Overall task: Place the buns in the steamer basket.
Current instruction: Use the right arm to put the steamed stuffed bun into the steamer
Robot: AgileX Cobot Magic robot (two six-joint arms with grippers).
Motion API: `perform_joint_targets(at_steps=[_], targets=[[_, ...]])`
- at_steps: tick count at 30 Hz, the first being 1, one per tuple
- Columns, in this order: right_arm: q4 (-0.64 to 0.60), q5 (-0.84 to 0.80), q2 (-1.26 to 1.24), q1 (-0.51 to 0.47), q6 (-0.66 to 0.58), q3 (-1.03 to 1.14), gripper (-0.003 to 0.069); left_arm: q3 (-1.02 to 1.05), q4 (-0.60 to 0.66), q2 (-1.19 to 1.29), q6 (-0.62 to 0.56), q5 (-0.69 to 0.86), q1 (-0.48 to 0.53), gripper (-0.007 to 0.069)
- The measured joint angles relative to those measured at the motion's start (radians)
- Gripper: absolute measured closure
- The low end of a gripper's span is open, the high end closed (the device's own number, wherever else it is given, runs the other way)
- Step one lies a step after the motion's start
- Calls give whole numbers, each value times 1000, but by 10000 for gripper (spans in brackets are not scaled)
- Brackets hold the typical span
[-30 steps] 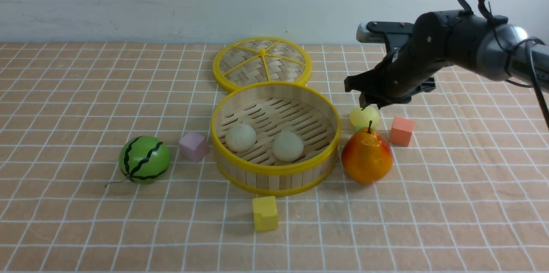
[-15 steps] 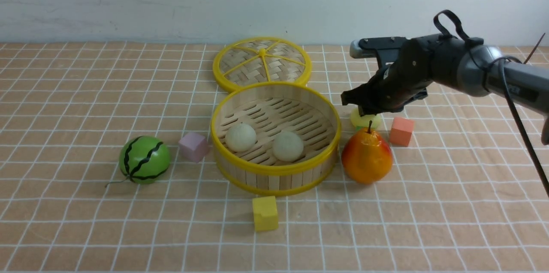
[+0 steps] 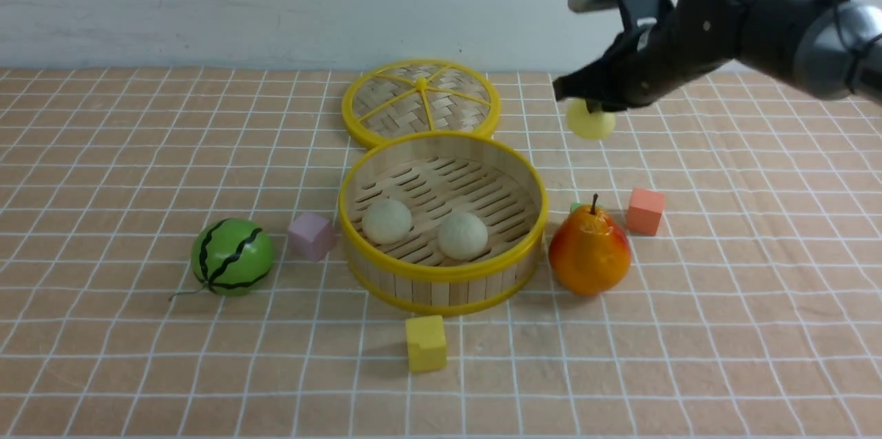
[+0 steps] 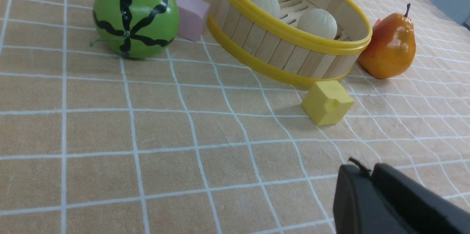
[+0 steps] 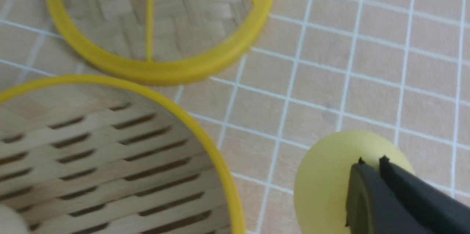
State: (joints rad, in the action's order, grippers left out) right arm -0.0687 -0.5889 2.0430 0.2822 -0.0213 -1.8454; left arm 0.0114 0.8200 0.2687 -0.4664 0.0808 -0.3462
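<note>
The steamer basket (image 3: 441,279) stands mid-table with two off-white buns (image 3: 386,220) (image 3: 462,235) on its slatted floor. High in the air, right of the basket's far rim, hangs the third, pale yellow bun (image 3: 590,123), and my right gripper (image 3: 589,105) is shut on its top. In the right wrist view the fingertips pinch that yellow bun (image 5: 325,186) beside the basket rim (image 5: 216,160). My left gripper (image 4: 361,169) hovers low over the cloth, shut and holding nothing, short of the basket (image 4: 279,48).
The flat woven lid (image 3: 420,101) lies behind the basket. A pear (image 3: 589,253) and an orange cube (image 3: 645,211) sit to the basket's right. A watermelon ball (image 3: 231,256) and a pink cube (image 3: 311,235) are on its left, a yellow cube (image 3: 425,342) in front.
My right gripper came down onto the yellow bun behind the pear, shut on it, and has lifted it well up off the cloth. The left gripper has stayed put.
</note>
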Motion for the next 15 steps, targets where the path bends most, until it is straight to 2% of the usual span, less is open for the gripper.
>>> perform_joint_targets(at_steps=[4,10,15], targets=[[-79,6,-39,44,-56,-1,659,0,0,0,0,0,0,571],[-266,68,22,147,-233,-1,657,0,0,0,0,0,0,565],[-316,171,134,178,-259,-1,629,0,0,0,0,0,0,559]])
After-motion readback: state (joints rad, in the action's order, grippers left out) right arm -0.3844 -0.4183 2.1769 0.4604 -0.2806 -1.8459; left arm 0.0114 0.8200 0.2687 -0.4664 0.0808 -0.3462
